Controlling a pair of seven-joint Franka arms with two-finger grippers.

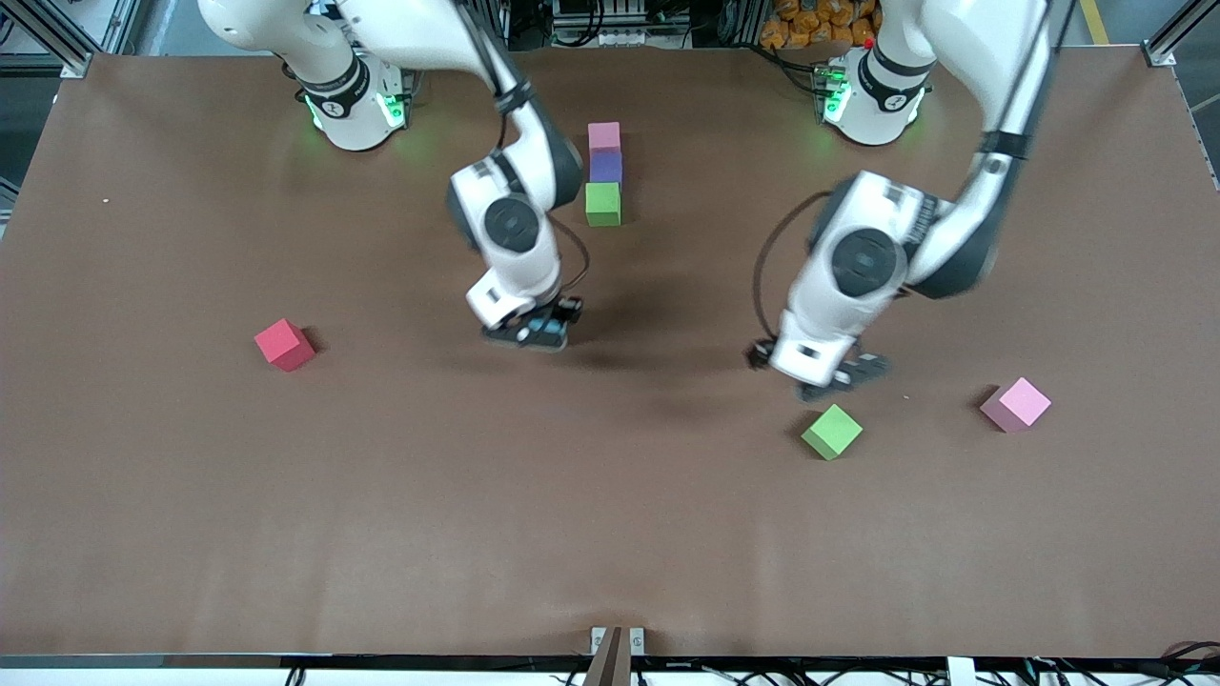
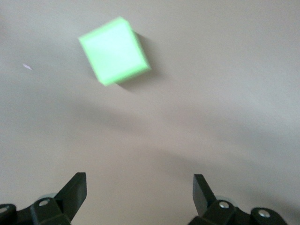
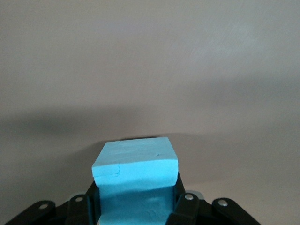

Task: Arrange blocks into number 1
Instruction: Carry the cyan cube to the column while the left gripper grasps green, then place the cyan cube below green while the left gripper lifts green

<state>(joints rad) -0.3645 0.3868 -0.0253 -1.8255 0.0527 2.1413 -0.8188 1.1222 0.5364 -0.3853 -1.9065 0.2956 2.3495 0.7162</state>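
Observation:
A pink block (image 1: 603,136), a purple block (image 1: 606,166) and a green block (image 1: 602,203) lie in a touching row that runs from between the arm bases toward the front camera. My right gripper (image 1: 534,332) hangs over the table just nearer the camera than that row, shut on a light blue block (image 3: 136,173) that fills the space between its fingers. My left gripper (image 1: 843,376) is open with nothing between its fingers (image 2: 75,187). It hovers just beside a second green block (image 1: 832,431) (image 2: 115,50), which lies loose and turned at an angle on the table.
A second pink cube (image 1: 1016,404) lies toward the left arm's end of the table, beside the loose green block. A red cube (image 1: 284,344) sits toward the right arm's end. The brown table (image 1: 610,534) stretches bare toward the front camera.

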